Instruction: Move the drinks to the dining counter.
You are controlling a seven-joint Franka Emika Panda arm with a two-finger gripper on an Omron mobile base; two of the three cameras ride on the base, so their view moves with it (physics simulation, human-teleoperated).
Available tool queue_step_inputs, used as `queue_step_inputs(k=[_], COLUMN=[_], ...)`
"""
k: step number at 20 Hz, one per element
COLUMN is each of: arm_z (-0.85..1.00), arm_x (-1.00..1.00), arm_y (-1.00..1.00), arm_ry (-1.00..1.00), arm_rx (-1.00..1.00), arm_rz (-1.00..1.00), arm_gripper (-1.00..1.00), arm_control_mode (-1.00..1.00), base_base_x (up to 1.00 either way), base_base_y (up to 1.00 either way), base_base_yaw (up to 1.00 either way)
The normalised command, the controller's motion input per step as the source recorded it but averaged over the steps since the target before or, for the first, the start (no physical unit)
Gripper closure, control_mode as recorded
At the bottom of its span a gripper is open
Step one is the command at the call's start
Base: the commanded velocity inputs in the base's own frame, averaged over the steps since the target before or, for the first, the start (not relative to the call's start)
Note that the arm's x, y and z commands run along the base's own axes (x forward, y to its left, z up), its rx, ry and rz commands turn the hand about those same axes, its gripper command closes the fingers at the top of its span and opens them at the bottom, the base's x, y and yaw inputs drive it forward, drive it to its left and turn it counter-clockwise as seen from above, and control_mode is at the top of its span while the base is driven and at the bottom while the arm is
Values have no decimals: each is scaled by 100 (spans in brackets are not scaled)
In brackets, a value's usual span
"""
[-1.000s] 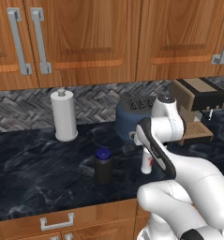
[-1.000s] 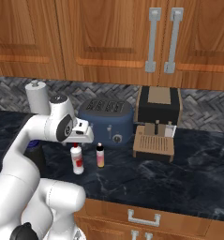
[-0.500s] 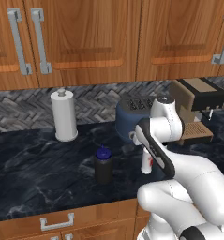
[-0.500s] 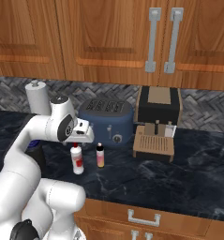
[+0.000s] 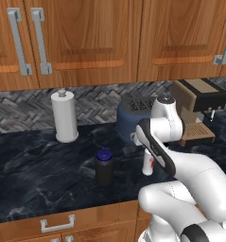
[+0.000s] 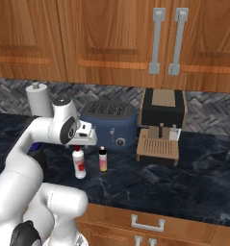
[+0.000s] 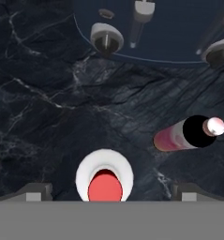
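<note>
Below the gripper (image 7: 105, 191), white bottle (image 6: 79, 164) shows unreadable label.

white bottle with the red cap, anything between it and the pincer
Nothing visible does. The open pincer hangs straight above the white bottle, its red cap centred between the fingertips; the pink bottle stands off to one side.

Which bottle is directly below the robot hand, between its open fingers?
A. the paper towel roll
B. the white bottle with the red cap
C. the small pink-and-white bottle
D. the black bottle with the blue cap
B: in the hand view the white bottle with the red cap sits centred between the two fingers, while the small pink-and-white bottle stands off to one side.
</note>
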Motion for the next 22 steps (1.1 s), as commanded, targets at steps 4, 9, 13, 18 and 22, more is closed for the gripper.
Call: queue_step_inputs(k=[4, 9, 13, 18, 22], arm_z=[0, 0, -4, -6, 0], arm_x=[5, 0, 0, 0, 0], arm_y=[0, 0, 3, 6, 1], arm_ry=[0, 0, 0, 0, 0], arm_rx=[0, 0, 0, 0, 0], arm_rz=[0, 0, 0, 0, 0], arm_gripper=[-100, -100, -100, 100, 100], arm_control_mode=[-100, -100, -100, -100, -100], base_base_x=[0, 0, 0, 0, 0], base_base_y=[0, 0, 0, 0, 0], base_base_yaw=[0, 0, 0, 0, 0])
